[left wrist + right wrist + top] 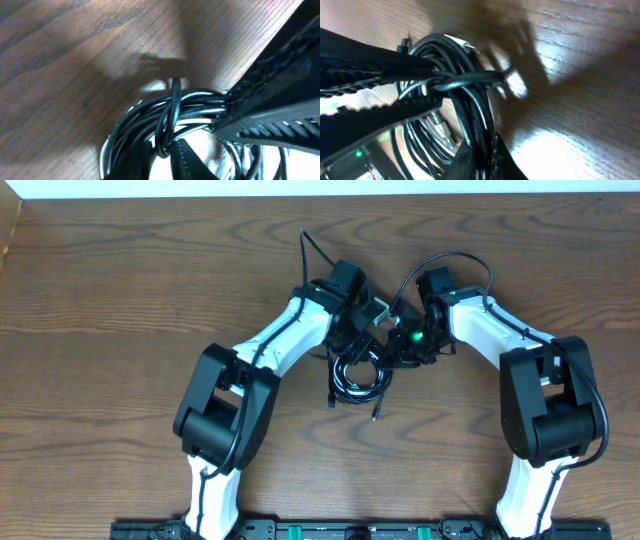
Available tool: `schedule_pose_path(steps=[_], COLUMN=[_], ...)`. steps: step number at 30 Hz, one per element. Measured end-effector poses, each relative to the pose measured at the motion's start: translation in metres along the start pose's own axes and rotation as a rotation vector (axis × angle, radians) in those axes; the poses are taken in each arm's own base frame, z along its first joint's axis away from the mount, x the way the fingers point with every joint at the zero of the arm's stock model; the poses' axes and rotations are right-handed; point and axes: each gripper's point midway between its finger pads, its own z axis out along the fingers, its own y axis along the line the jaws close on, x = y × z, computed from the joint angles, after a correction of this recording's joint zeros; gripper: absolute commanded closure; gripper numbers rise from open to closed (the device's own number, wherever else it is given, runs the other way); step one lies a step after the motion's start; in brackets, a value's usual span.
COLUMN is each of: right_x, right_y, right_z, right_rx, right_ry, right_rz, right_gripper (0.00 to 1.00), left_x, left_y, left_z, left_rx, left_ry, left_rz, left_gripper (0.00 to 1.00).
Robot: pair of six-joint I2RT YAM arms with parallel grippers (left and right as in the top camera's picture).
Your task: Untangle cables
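Cables [341, 381] are lying coiled near the middle of the bench [120, 300]. One loop is being pinched by the jaws of the right gripper [435, 83]. The left gripper [359, 340] is sitting just beside it, and its jaws are closing on the cables.

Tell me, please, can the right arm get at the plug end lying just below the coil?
Probably, once freed: the plug end lies on bare table close by with nothing over it, but the right gripper is shut on the cables.

I'm working in what's looking like a robotics lab: left arm [225, 410] and right arm [545, 400] are standing on a base rail [350, 531] at a wooden table [100, 300].
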Motion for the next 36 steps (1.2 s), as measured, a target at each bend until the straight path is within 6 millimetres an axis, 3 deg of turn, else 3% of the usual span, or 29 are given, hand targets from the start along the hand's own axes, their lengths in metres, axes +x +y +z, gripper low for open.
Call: schedule_pose_path(steps=[4, 6, 15, 19, 23, 28, 30, 35, 36], right_x=[0.001, 0.002, 0.007, 0.001, -0.015, -0.024, -0.026, -0.036, -0.038], right_y=[-0.001, -0.001, 0.004, 0.012, 0.005, -0.008, -0.009, -0.007, -0.006], right_z=[0.001, 0.001, -0.002, -0.021, -0.049, -0.069, -0.069, -0.067, -0.065], right_rx=[0.001, 0.002, -0.05, -0.208, -0.335, -0.391, -0.391, -0.384, -0.384], right_ry=[0.007, 0.01, 0.03, 0.008, -0.065, -0.113, -0.113, -0.128, -0.132], right_rz=[0.006, 0.008, 0.057, 0.129, 0.183, 0.263, 0.304, 0.355, 0.362], right_gripper=[0.99, 0.8, 0.66, 0.6, 0.58, 0.27, 0.2, 0.21, 0.28], left_x=[-0.002, -0.002, -0.003, -0.002, 0.001, 0.0, -0.001, -0.01, -0.012], left_y=[0.001, 0.001, 0.0, 0.0, -0.001, -0.002, -0.002, -0.011, -0.013], left_z=[0.0, 0.0, 0.0, 0.0, 0.0, -0.001, -0.004, -0.019, -0.023], left_rx=[-0.001, -0.001, 0.003, 0.004, 0.006, 0.008, 0.008, 0.025, 0.029], left_ry=[-0.007, -0.007, -0.013, -0.008, 0.002, 0.0, -0.006, -0.05, -0.06], left_rz=[-0.008, -0.021, -0.052, -0.058, -0.062, -0.061, -0.056, -0.003, 0.006], left_gripper=[0.92, 0.92, 0.93, 0.92, 0.92, 0.92, 0.92, 0.93, 0.92])
